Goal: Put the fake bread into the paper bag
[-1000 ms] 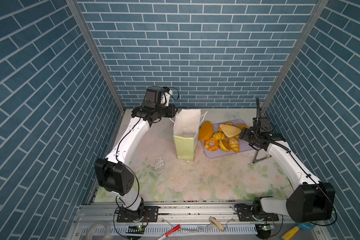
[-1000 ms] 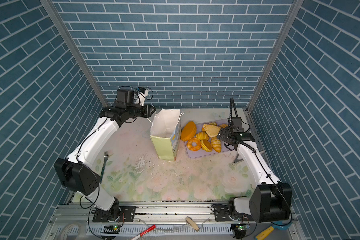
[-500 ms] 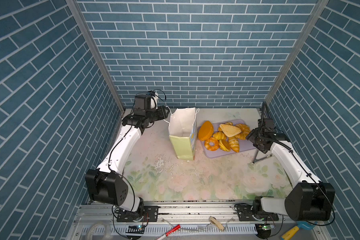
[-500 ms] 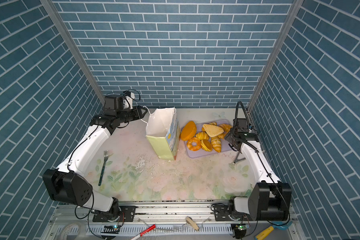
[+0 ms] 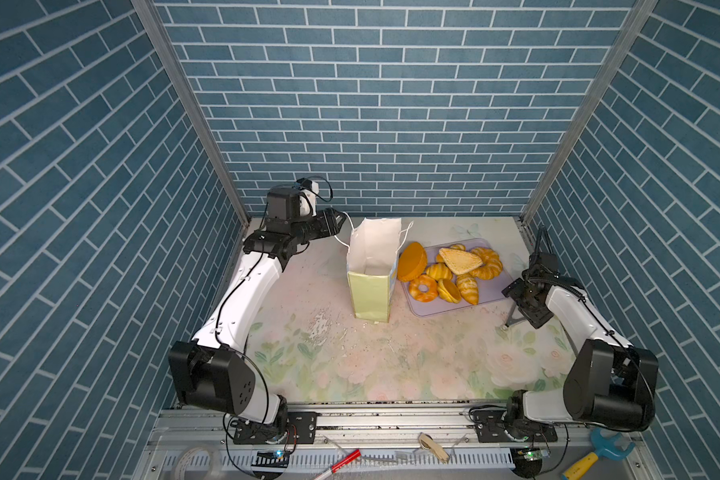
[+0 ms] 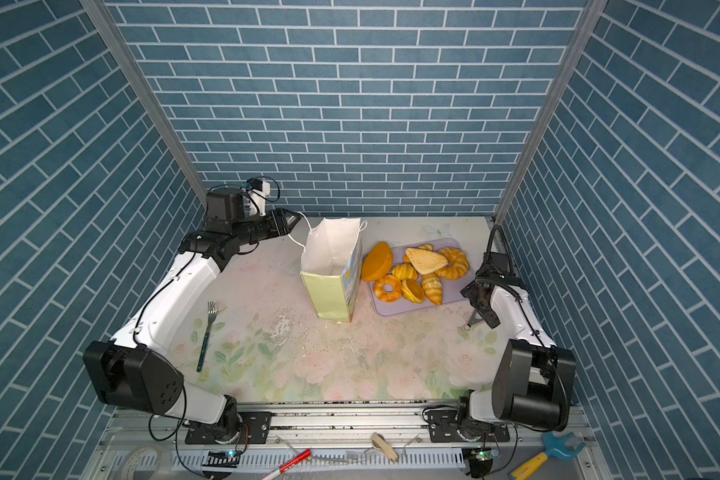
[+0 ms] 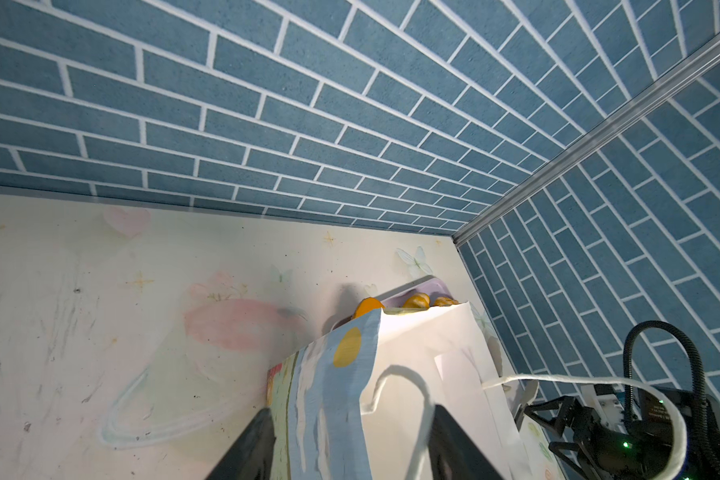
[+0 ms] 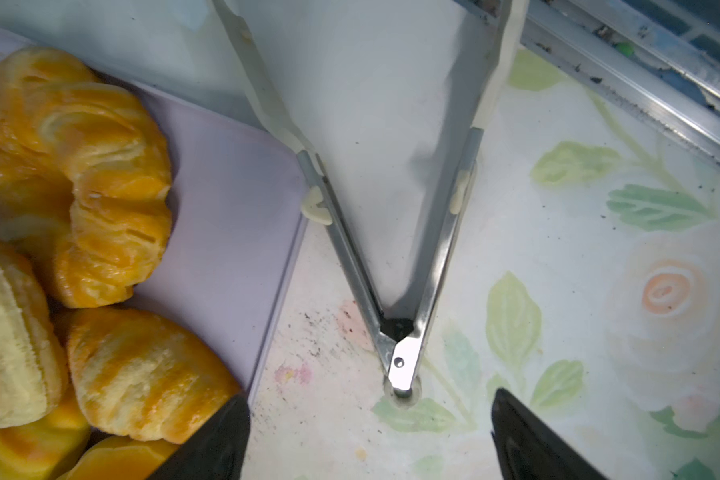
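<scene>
Both top views: paper bag (image 5: 373, 266) stood upright, mouth open, no pastry visible inside. Fake bread (image 5: 449, 270) lay heaped on the lavender tray (image 5: 493, 297), just beside the bag. Left gripper (image 7: 352, 411): jaws apart at the bag rim, gripping nothing. Right gripper (image 8: 368, 397): jaws wide, empty, over the tongs (image 8: 400, 361). Judged: loading not begun; every piece was left to move.

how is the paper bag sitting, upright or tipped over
Upright: the paper bag stands on its base, mouth open upward, white inside showing in both top views.
</scene>
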